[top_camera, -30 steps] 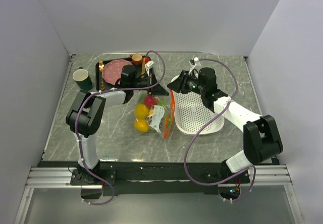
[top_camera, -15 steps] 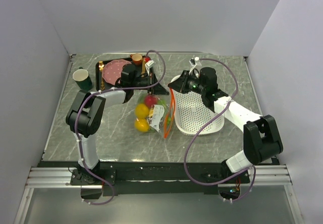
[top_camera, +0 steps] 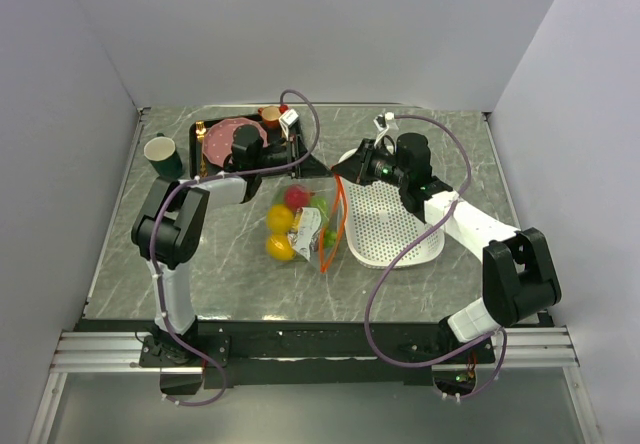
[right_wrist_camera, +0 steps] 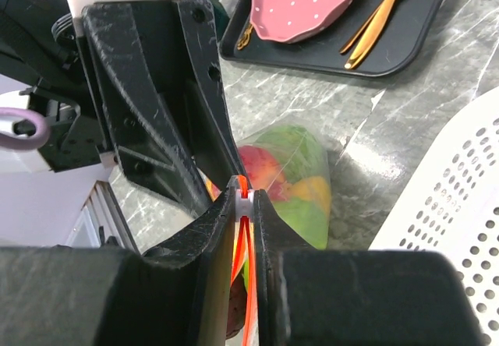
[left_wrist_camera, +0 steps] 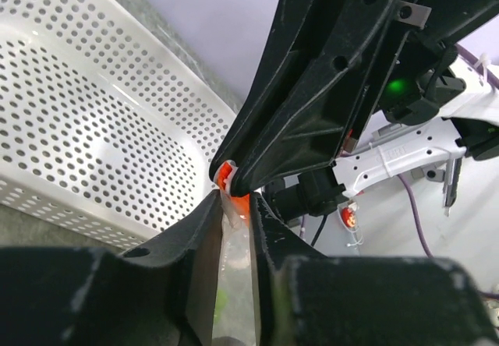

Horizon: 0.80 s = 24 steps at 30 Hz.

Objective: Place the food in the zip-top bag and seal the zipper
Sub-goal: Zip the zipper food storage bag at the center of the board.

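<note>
**Both grippers at the bag's mouth**

The right gripper (right_wrist_camera: 244, 196) is clamped tight on the orange zipper (left_wrist_camera: 226, 177), and the left gripper (left_wrist_camera: 235, 206) is closing on the zip-top bag (top_camera: 305, 226) just beside it. The food (right_wrist_camera: 277, 171) sits inside the bag (mid-table, just left of the white basket (top_camera: 400, 234)).

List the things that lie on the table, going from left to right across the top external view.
Dark green mug → pink speckled plate → clear zip-top bag of toy food → white perforated plastic basket.
</note>
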Available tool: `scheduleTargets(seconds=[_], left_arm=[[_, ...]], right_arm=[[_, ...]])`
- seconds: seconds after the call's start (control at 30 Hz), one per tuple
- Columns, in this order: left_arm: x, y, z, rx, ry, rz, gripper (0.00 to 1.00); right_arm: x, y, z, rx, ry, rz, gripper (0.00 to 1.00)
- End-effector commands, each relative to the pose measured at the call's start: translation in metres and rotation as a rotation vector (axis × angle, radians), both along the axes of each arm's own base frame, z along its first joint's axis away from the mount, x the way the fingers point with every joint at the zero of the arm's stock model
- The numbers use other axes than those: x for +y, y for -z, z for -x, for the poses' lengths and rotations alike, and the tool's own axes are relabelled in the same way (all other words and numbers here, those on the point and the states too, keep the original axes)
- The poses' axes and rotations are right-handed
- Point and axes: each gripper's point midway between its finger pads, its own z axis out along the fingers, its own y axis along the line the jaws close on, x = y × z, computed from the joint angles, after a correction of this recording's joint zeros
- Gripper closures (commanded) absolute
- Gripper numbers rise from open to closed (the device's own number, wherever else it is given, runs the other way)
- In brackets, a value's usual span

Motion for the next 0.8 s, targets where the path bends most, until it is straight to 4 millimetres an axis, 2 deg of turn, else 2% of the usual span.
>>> scheduleTargets(seconds=[0.0,0.23,0.4,0.53,0.77], left_arm=[[0.001,-0.023,0.0,-0.079,0.016,0.064,0.8],[0.001,-0.018,-0.002,-0.085,0.006,0.044,0.99],[0.002,-0.015,-0.004,-0.08,-0.015,0.011,0.99],[0.004,-0.013,-0.017,-0.086,-0.106,-0.023,0.99],[0.011,-0.027,-0.031,-0.094,-0.181,-0.031,0.99]], right_arm=[[-0.003,-0.026,-0.001,-0.084,-0.002,-0.023,0.86],[-0.004,-0.027,0.0,-0.087,0.008,-0.026,0.86],[-0.004,-0.026,-0.001,-0.085,0.011,-0.025,0.85],[-0.004,-0.026,0.001,-0.083,0.003,-0.014,0.85],[-0.007,-0.013,0.011,-0.055,-0.001,0.007,0.85]])
